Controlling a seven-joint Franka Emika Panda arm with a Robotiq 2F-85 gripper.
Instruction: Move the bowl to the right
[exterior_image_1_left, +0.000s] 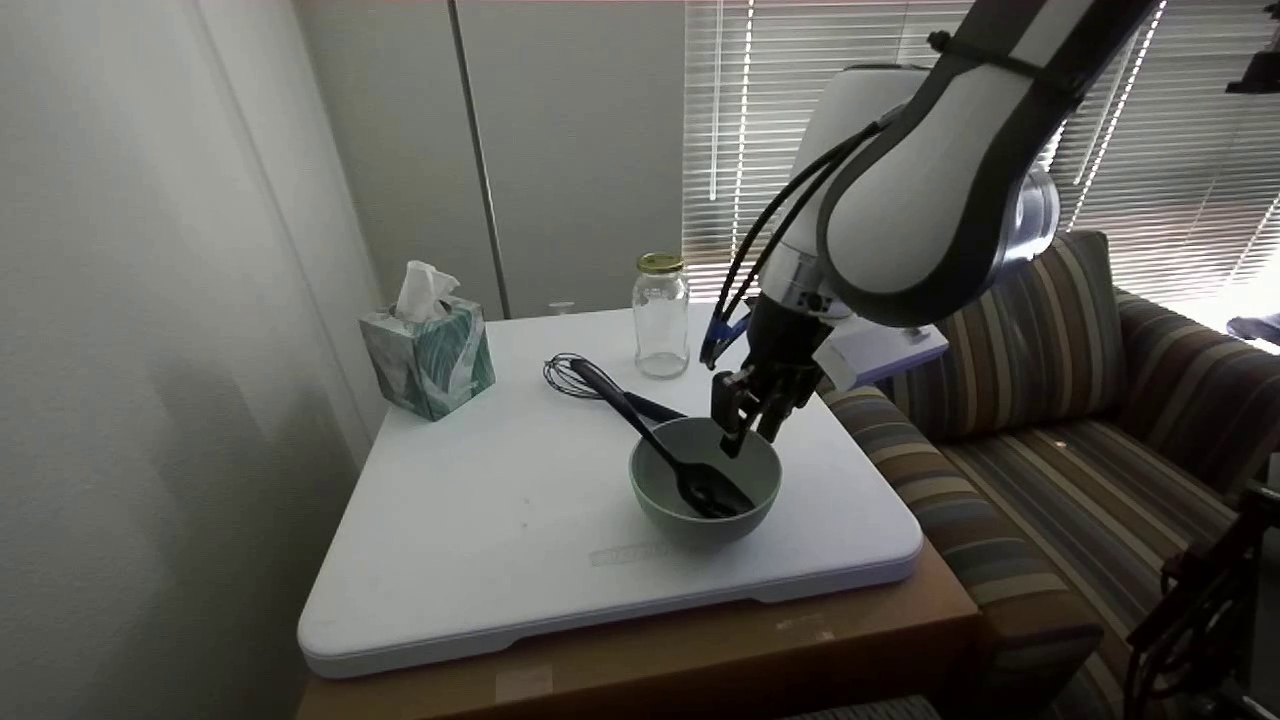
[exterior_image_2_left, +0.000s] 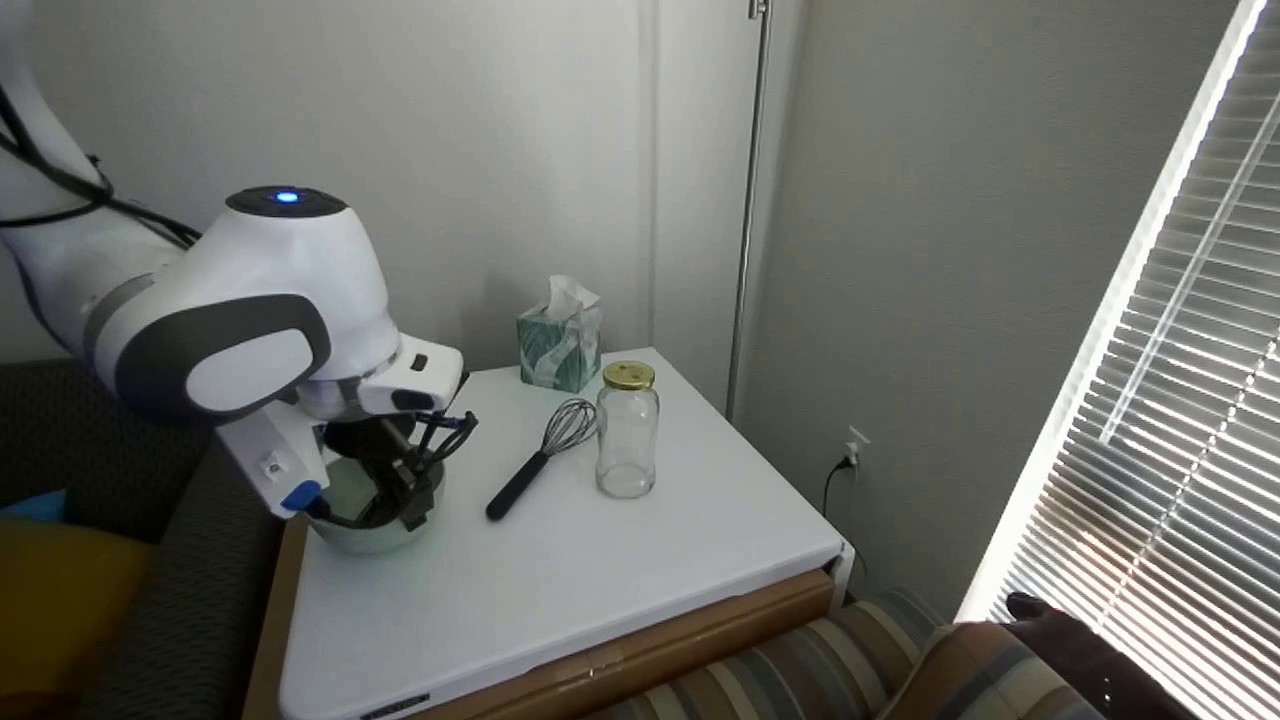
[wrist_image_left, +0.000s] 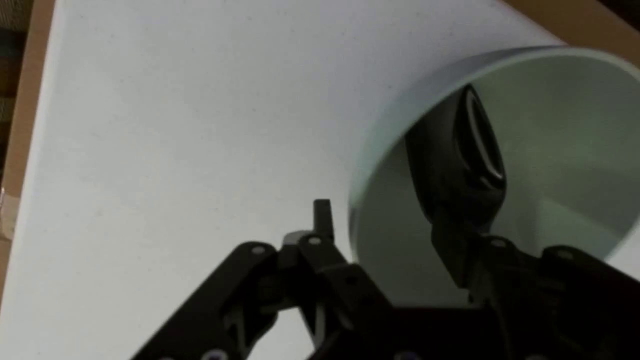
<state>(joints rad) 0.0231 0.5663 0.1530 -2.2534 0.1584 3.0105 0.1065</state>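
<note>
The pale grey-green bowl (exterior_image_1_left: 688, 445) stands upright on the white tabletop (exterior_image_1_left: 480, 530) near its front right in an exterior view. It also shows in an exterior view (exterior_image_2_left: 375, 541) and in the wrist view (wrist_image_left: 550, 140). A black spoon (exterior_image_1_left: 705, 488) rests in it, its handle leaning out over the rim; its head shows in the wrist view (wrist_image_left: 455, 160). My gripper (exterior_image_1_left: 752, 438) is open at the bowl's rim. In the wrist view the gripper (wrist_image_left: 384, 220) has one finger outside the rim, apart from it, and one over the inside. The arm partly hides the bowl (exterior_image_2_left: 375, 541).
A clear glass jar with a gold lid (exterior_image_1_left: 661, 320) stands behind the bowl. A whisk (exterior_image_2_left: 540, 455) lies between jar and bowl. A tissue box (exterior_image_1_left: 430, 355) stands at the far left by the wall. A striped armchair (exterior_image_1_left: 1000, 480) borders the table's right edge.
</note>
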